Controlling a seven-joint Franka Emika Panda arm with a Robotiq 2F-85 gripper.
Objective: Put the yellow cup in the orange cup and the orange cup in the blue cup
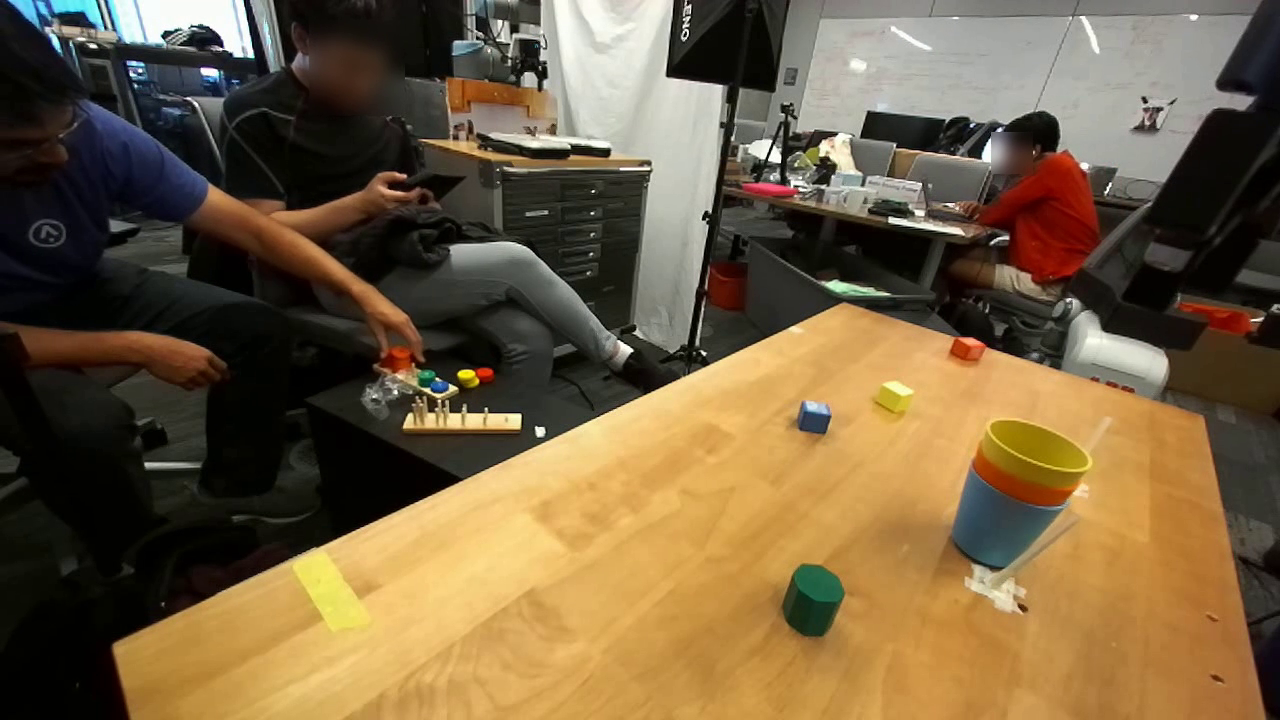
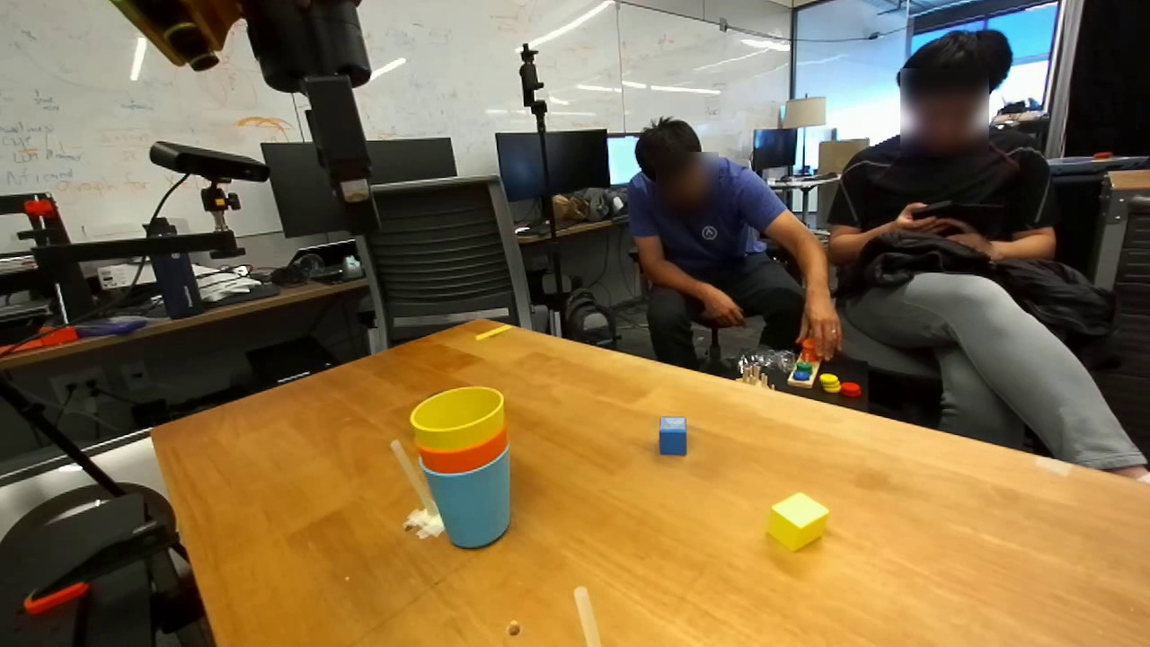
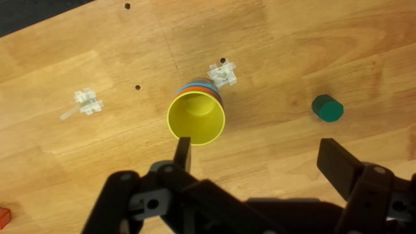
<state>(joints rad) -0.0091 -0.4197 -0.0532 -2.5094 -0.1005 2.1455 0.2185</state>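
The three cups stand nested and upright on the wooden table. The yellow cup is on top, empty inside, and sits in the orange cup, which shows as a band. The orange cup sits in the blue cup, which rests on the table. In the wrist view the yellow cup hides most of the other two. My gripper is open with nothing between its fingers. It is high above the table; one finger overlaps the yellow rim in the wrist view without visible contact.
A green block, a blue block, a yellow block and a red block lie on the table. Taped straws stick up close to the cups. Two people sit beside the table.
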